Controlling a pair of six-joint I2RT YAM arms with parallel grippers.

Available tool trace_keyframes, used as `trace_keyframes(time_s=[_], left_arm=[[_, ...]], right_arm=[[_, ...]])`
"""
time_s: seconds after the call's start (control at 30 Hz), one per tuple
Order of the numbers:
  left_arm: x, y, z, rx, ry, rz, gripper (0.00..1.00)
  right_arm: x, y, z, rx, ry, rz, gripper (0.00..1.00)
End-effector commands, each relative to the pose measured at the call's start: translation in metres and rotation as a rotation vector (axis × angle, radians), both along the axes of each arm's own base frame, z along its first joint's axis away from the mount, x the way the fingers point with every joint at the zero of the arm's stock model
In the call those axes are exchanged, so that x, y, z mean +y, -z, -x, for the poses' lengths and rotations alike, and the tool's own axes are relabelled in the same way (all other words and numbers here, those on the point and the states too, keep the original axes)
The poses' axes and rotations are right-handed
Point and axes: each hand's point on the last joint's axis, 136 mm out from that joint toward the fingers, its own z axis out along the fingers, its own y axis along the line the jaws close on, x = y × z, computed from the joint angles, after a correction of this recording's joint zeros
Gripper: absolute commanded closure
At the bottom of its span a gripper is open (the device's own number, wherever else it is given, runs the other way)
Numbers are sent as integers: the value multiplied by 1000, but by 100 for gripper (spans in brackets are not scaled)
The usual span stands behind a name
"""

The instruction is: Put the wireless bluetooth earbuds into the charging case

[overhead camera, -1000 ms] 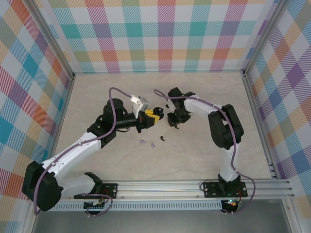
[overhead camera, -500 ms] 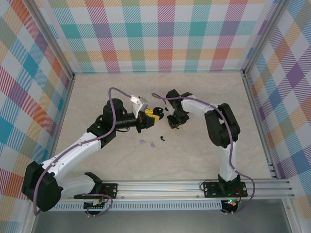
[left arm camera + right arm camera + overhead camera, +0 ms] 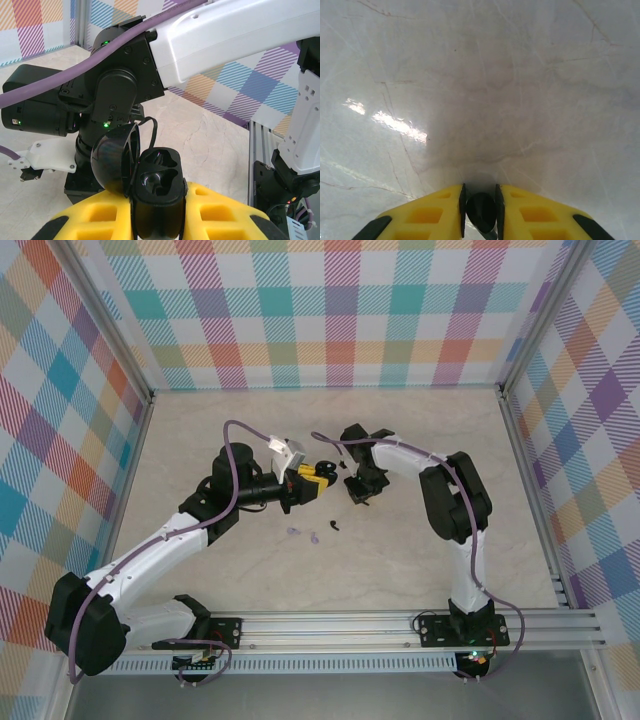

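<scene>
My left gripper (image 3: 320,481) is shut on an open black charging case (image 3: 156,187), held off the table between the yellow fingers (image 3: 220,210). The case's round lid (image 3: 114,159) is swung back to the left, and both sockets look empty. My right gripper (image 3: 362,496) is down at the table just right of the case, closing on a black earbud (image 3: 481,209) between its pads. Another black earbud (image 3: 333,525) and two pale lavender earbuds (image 3: 292,532) (image 3: 314,537) lie on the table near the grippers.
The right arm's black wrist and white link (image 3: 225,35) loom close behind the case in the left wrist view. A small dark bit (image 3: 345,464) sits between the two grippers. Bare marble tabletop (image 3: 485,90) lies under the right gripper.
The right gripper has lowered slightly toward the table and is still closing. The left arm and the loose earbuds have not moved.
</scene>
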Motion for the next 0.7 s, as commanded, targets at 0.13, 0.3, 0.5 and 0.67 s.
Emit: trace_keyframes(time_s=[0.13, 0.3, 0.5, 0.67], left_arm=[[1, -2, 5, 5, -6, 4, 92], [3, 3, 2, 15, -28, -9, 92], [7, 11, -7, 36, -85, -24, 91], [7, 16, -12, 57, -111, -30, 92]], right_arm=[[-12, 17, 4, 79, 130, 1, 80], [-15, 9, -2, 102, 239, -122, 80], [-17, -6, -11, 108, 364, -280, 80], [-31, -11, -17, 97, 476, -338, 80]])
